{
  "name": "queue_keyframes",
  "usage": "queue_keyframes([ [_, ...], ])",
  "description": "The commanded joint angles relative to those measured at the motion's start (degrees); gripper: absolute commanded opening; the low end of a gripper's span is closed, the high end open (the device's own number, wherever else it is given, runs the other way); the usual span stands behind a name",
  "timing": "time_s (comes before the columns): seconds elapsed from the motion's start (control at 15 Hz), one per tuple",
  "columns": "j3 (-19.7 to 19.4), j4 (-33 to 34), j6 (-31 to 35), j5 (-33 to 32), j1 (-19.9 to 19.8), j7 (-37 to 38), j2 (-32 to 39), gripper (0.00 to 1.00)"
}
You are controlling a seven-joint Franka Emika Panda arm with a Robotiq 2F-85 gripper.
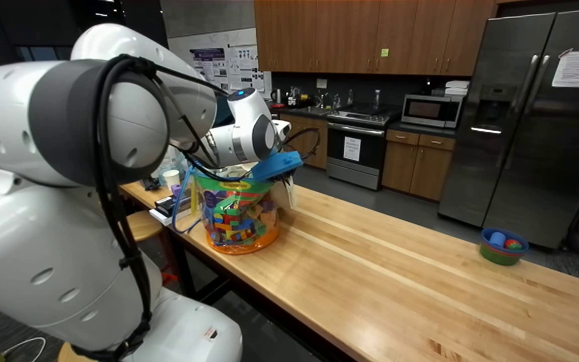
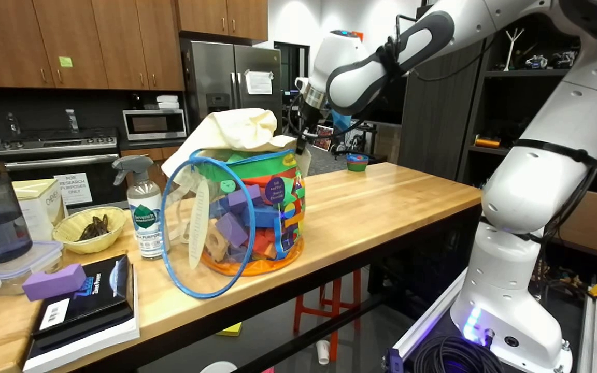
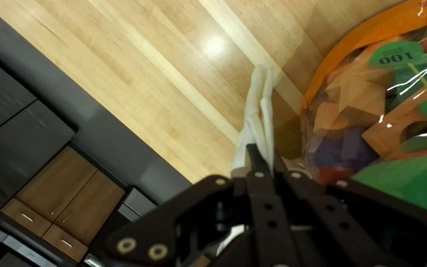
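We saw the cream cloth (image 2: 236,129) heaped over the top of the clear block bag (image 2: 272,165), with part hanging down the bag's side. The gripper (image 3: 266,159) was clenched on a fold of that hanging part; in the wrist view its fingers (image 3: 257,157) covered some of the cloth, and we could not tell whether the loose end touched the table (image 1: 370,281). In an exterior view a blue piece (image 1: 275,165) on the arm (image 1: 63,226) hid the fingertips and left only scraps of cloth visible. The wrist view cut the bag off; through its wall, glare blurred the blocks (image 2: 265,213). A blue-rimmed flap (image 2: 202,296) stood open beside the bag, its edge overlapping a spray bottle (image 2: 145,212). Farther along the table, nested bowls (image 1: 499,257) held pieces (image 1: 497,239) we could not identify.
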Motion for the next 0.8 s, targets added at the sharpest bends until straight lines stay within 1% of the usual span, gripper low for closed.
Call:
queue_keyframes([
  [0.0,-0.6,4.3,-4.2,-3.6,-1.1,-3.1,-0.8,0.01],
  [0.27,-0.4,10.1,-9.4,-7.5,-2.6,-2.9,-0.5,0.01],
  [0.53,0.1,18.1,-17.3,-10.6,-3.9,-1.6,0.5,0.01],
  [0.73,0.2,24.6,-23.8,-11.3,-4.1,-1.0,1.4,0.01],
])
